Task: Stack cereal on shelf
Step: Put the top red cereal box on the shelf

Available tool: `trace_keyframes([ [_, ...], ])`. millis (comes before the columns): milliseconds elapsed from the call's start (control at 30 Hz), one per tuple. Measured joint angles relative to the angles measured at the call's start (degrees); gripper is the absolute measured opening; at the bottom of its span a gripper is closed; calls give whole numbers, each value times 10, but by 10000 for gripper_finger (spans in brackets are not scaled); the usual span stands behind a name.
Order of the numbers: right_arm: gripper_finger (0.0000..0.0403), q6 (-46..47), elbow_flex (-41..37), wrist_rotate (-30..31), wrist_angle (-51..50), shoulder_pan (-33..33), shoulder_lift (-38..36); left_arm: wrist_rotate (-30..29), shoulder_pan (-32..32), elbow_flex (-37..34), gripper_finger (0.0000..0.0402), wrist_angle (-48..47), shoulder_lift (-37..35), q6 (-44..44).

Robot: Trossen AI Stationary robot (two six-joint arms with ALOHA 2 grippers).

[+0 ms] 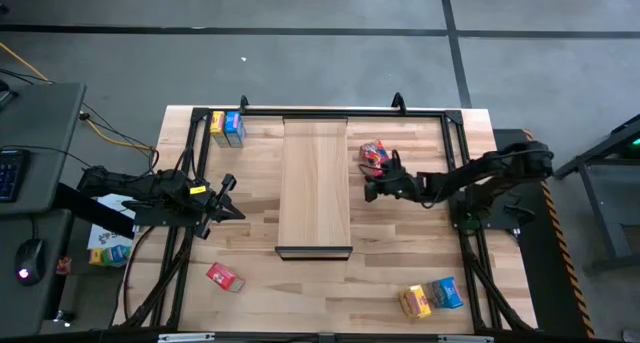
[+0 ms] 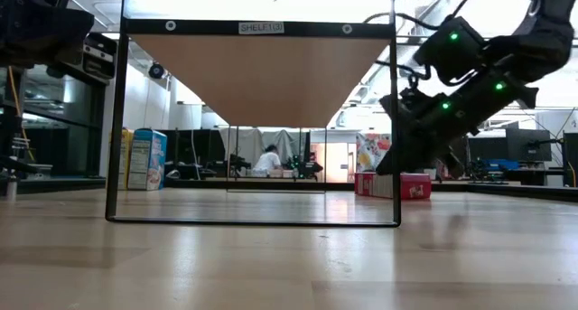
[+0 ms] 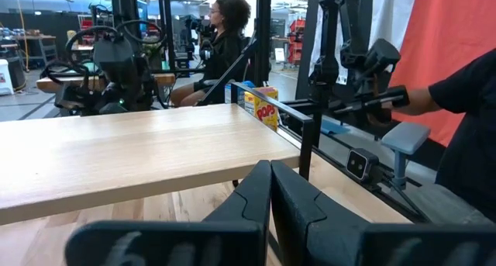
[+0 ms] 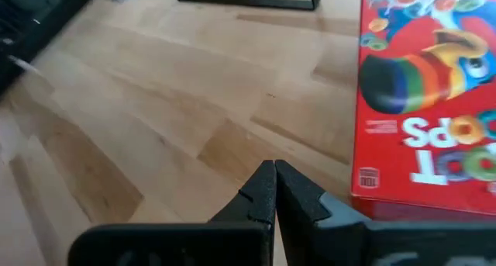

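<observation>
The shelf (image 1: 315, 178) is a pale board raised on a black frame in the middle of the table, with its dark lip (image 1: 314, 251) at the near end. A red cereal box (image 1: 374, 153) lies flat to the right of the shelf. My right gripper (image 1: 372, 190) is shut just near of this box (image 4: 426, 103) and hangs above the table, apart from it. My left gripper (image 1: 226, 197) is shut left of the shelf (image 3: 139, 153). Another red box (image 1: 224, 276) lies near left. Yellow and blue pairs stand far left (image 1: 228, 128) and near right (image 1: 432, 297).
A black frame rail (image 1: 320, 113) runs along the table's far edge and down both sides. Bare wood lies between the shelf and each arm. In the left wrist view a seated person (image 3: 225, 41) and a dark sleeve (image 3: 465, 119) show beyond the table.
</observation>
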Motion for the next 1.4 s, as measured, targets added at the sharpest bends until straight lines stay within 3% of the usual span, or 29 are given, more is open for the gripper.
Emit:
trace_keyframes([
  [300, 0, 78, 38, 115, -197, 0, 6, 0, 0, 0, 3, 0, 0, 0],
  [433, 0, 129, 38, 192, -296, -3, -6, 0, 0, 0, 3, 0, 0, 0],
  [533, 0, 150, 38, 256, -363, -24, -32, 0, 0, 0, 3, 0, 0, 0],
  [667, 0, 154, 38, 298, -436, -73, -75, 0, 0, 0, 3, 0, 0, 0],
  [833, 0, 105, 38, 253, -419, -102, -124, 0, 0, 0, 3, 0, 0, 0],
  [1000, 0, -31, 38, 124, -264, -67, -145, 0, 0, 0, 3, 0, 0, 0],
  [1133, 0, -90, 38, 35, -123, -46, -118, 0, 0, 0, 3, 0, 0, 0],
  [1300, 0, -96, 38, 11, -40, -39, -47, 0, 0, 0, 3, 0, 0, 0],
  [1400, 0, -65, 38, 30, -25, -39, -8, 0, 0, 0, 3, 0, 0, 0],
])
